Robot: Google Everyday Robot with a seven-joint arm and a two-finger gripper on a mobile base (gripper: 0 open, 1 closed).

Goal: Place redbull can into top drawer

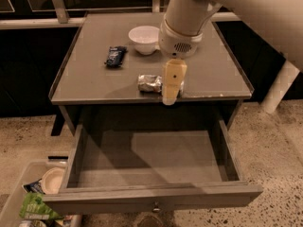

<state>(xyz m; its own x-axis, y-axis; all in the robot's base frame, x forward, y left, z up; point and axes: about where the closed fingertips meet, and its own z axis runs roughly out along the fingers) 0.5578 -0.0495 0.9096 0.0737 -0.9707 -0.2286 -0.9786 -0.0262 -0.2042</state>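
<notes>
The redbull can (pixel 149 83) lies on its side near the front edge of the grey tabletop (pixel 94 79); it is silver with a shiny end. My gripper (pixel 170 88) hangs from the big white arm and comes down in front of the can's right-middle part, with its right end showing past the gripper. The top drawer (pixel 151 160) is pulled open below the tabletop. Its flat grey bottom is bare, and a small knob (pixel 155 206) sits on its front.
A white bowl (pixel 144 38) and a dark blue snack packet (pixel 115 56) sit farther back on the tabletop. A bin (pixel 19 197) with a green packet (pixel 35 205) stands on the floor at the lower left. A white post (pixel 279 86) stands at the right.
</notes>
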